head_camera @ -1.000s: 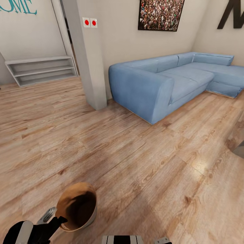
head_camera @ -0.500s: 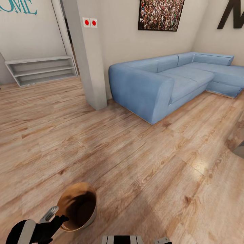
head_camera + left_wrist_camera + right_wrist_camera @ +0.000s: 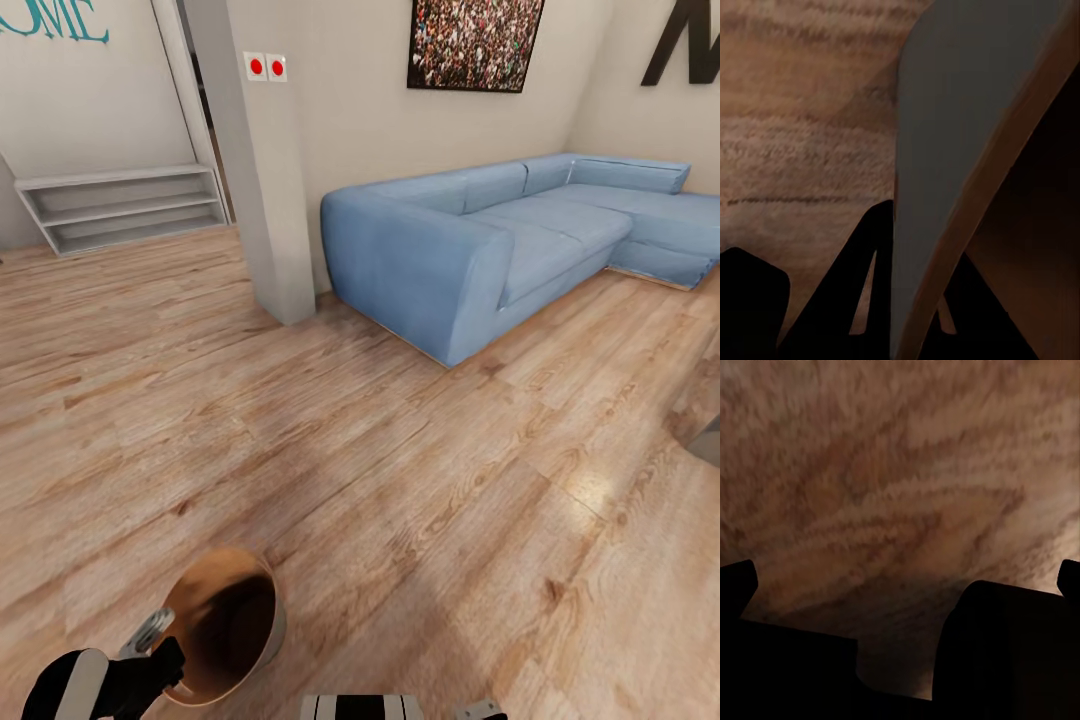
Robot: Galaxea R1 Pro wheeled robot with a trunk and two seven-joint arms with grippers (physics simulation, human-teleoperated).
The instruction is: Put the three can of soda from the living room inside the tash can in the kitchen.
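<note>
At the lower left, the left pincer (image 3: 165, 668) pinches the bin (image 3: 222, 622) by its rim; that thin grip could slip. Right pincer's state: open and empty.

home living room | blue sofa (image 3: 500, 240) | framed picture (image 3: 473, 42) | wood floor (image 3: 400, 480)

I see open floor (image 3: 330, 470) ahead. The sofa (image 3: 500, 245) blocks the right, a pillar (image 3: 262, 180) stands just beside it, and shelves (image 3: 125, 208) line the far-left wall.
</note>
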